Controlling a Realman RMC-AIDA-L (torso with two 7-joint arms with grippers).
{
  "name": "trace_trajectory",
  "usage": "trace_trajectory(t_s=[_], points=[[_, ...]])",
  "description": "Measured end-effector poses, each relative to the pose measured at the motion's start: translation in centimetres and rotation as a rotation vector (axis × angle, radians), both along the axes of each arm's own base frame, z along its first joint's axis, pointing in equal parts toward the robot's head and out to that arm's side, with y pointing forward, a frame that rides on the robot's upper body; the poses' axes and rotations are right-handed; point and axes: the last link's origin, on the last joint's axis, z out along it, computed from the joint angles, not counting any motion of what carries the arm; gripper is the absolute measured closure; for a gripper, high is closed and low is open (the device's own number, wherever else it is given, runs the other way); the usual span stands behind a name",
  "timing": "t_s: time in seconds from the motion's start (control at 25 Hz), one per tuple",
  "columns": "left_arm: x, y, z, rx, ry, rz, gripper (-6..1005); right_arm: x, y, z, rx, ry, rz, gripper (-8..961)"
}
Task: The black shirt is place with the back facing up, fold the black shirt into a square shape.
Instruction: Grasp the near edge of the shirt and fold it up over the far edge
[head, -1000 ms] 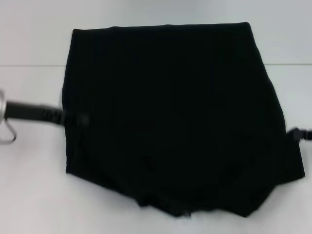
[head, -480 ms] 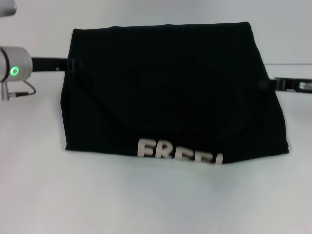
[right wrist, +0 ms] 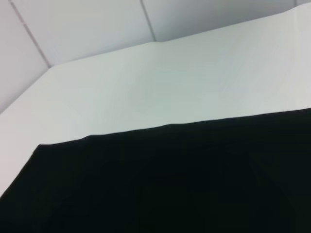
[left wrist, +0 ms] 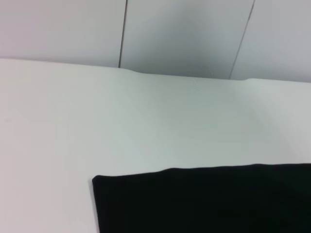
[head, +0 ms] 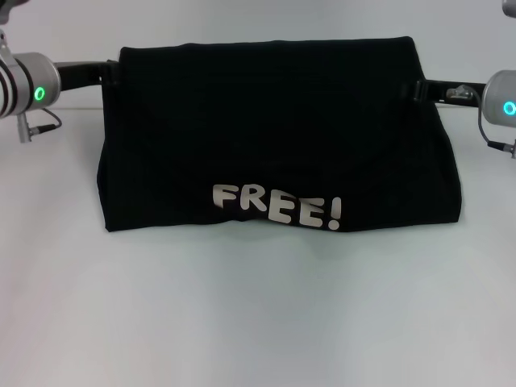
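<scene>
From the head view, my left gripper (head: 113,74) and right gripper (head: 418,89) each pinched an edge of the black shirt (head: 274,137), half-folded on the bench (head: 258,322), while both wrist views showed only its far edge, squaring unfinished.

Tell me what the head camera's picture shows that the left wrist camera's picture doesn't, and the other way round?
Only the head view shows the white FREE! print and both arms: the left gripper and right gripper meet the shirt's far corners, one on each side. Unlike the head view, the left wrist view shows the panelled wall behind the table. Both show the black shirt lying on the white table.
</scene>
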Motion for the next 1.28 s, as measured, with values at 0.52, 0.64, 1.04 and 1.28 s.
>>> trace_trajectory(t_s=[0.52,0.64,1.04,1.28], points=[[0.4,-1.5,-5.4,-0.076,0.011,-0.02,963,1.0,-0.6,-2.0,0.039,-0.008,-0.075,932],[0.6,-1.8,-6.1,-0.096,0.017,-0.028,963,1.3,-0.8,-2.3,0.034,-0.007,-0.082,933],[1.3,-2.2,-7.5,-0.151,0.063,-0.065,952,1.3,-1.2,-2.6,0.023,0.001,-0.074,850],[1.4,-1.9,-7.1,-0.141,0.073,-0.065,806,1.7,-1.1,-1.7,0.051,-0.004,-0.079,731]])
